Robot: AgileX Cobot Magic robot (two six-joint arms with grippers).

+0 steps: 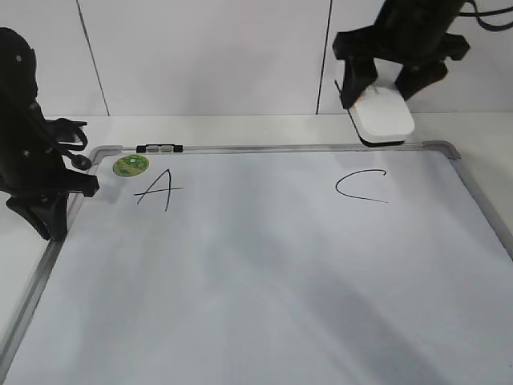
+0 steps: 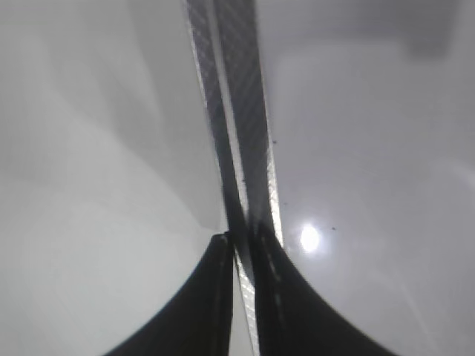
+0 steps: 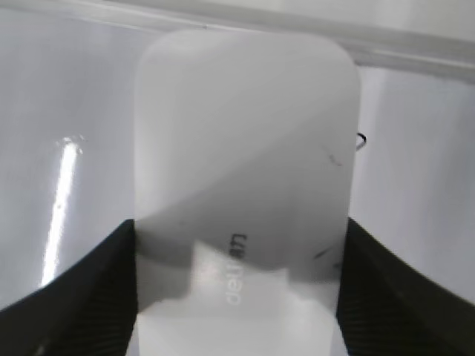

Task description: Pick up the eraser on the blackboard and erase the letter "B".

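The white eraser [image 1: 383, 116] is held in my right gripper [image 1: 385, 90], lifted just over the top right edge of the blackboard [image 1: 264, 273]. In the right wrist view the eraser [image 3: 245, 163] fills the space between the two jaws of the right gripper [image 3: 237, 297]. No letter "B" shows: the board between the "A" [image 1: 157, 189] and the "C" [image 1: 361, 186] is blank. My left gripper [image 1: 82, 173] sits at the board's top left corner. In the left wrist view the left gripper [image 2: 243, 241] is shut on top of the grey frame strip [image 2: 237, 111].
A round green sticker [image 1: 130, 165] and a small black-and-silver clip [image 1: 159, 148] sit at the board's top left. The board lies on a white table in front of a white panelled wall [image 1: 208, 56].
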